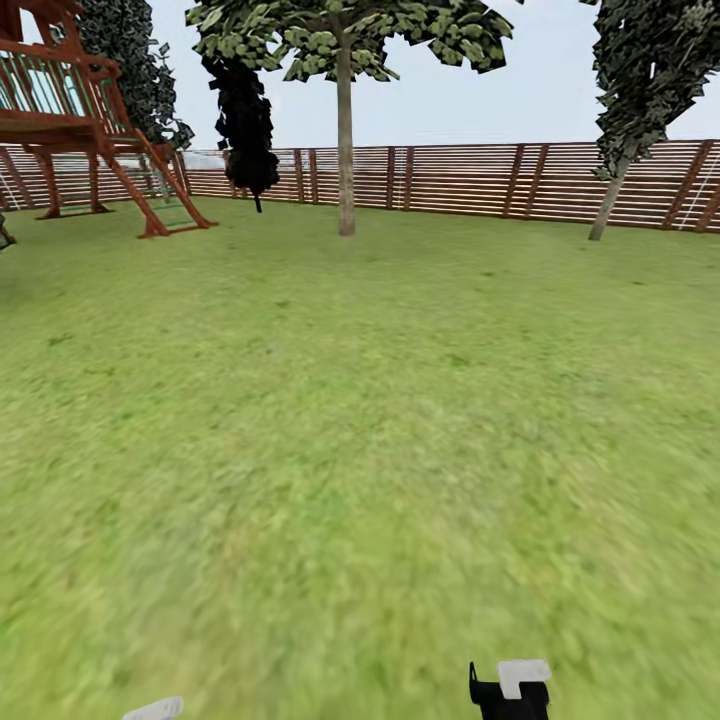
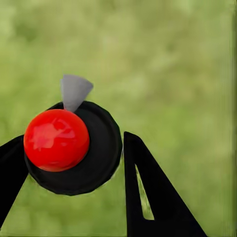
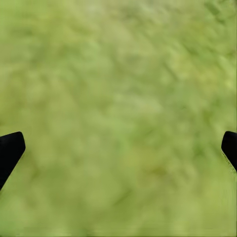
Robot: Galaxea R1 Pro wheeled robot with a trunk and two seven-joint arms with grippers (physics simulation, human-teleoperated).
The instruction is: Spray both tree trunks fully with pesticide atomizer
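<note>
No legible writing on the red-capped atomizer (image 2: 66,143).

several trees (image 1: 345,150), one atomizer (image 2: 74,148)

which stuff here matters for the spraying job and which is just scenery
For the job:
- pesticide atomizer, red-topped, between the left gripper fingers
- tree with straight bare trunk
- lawn floor

Just around:
- wooden play structure
- dark leafy tree
- leaning tree at right
- slat fence
- right gripper, open over grass
</note>
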